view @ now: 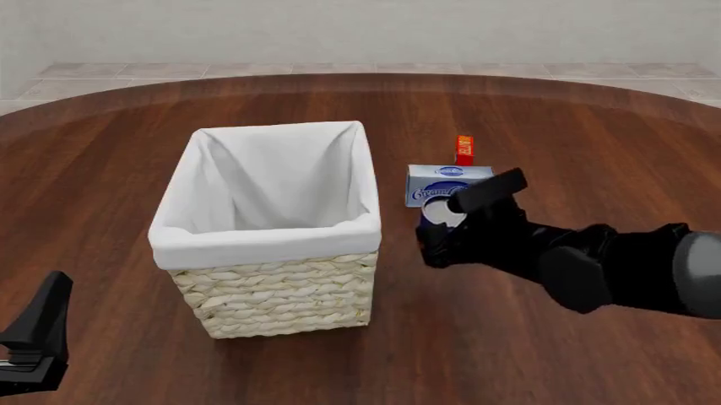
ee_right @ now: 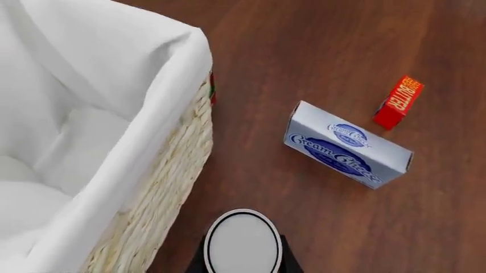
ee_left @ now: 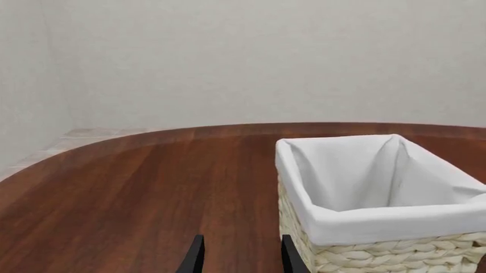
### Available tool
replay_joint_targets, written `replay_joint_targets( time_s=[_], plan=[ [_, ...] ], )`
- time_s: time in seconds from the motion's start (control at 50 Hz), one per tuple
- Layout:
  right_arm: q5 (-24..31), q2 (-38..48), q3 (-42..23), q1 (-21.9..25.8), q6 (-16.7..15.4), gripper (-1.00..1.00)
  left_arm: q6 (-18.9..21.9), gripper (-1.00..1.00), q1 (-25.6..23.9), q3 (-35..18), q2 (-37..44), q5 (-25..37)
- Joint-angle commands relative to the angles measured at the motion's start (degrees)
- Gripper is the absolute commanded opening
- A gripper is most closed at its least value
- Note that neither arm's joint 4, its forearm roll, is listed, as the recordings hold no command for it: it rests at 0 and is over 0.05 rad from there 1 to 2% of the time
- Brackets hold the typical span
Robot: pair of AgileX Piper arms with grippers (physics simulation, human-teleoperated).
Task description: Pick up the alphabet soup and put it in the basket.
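The alphabet soup can shows its silvery round top (ee_right: 243, 242) between the dark fingers of my right gripper (ee_right: 243, 264), which is shut on it. From the front, the can's top (view: 443, 218) peeks out under the right gripper (view: 437, 238), just right of the basket (view: 265, 240). The label is hidden. The cream wicker basket with its white lining (ee_right: 171, 153) stands upright and holds nothing that I can see. My left gripper (ee_left: 243, 259) is open with nothing in it, low beside the basket's (ee_left: 365, 227) near corner, and sits at the front left (view: 40, 333).
A blue-white cream cheese box (view: 448, 184) (ee_right: 347, 152) lies just beyond the can. A small orange-red box (view: 463, 149) (ee_right: 397, 102) stands behind it. The round wooden table's far edge (view: 360, 80) curves along the back.
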Motion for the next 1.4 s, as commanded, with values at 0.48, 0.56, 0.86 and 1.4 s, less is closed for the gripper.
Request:
replay_joint_targets(
  time_s=[0.48,0.56,0.86,1.4],
  plan=[
    [17.82,-8.76,-13.31,-3.2,-4.47,-1.0,-0.45,1.0,0.13,0.02,0.0,-0.55],
    [20.38,-9.32,-15.92,-3.51,-5.23,-1.0,-0.51,1.0,0.13,0.02,0.0,-0.59],
    [26.95,-10.04,-23.97,-4.48,-6.79,-1.0,-0.64,1.0,0.11,0.03,-0.01,-0.9],
    [37.76,-7.5,-41.21,-0.27,-8.87,-1.0,-0.67,1.0,-0.09,0.03,-0.01,-0.89]
  ],
)
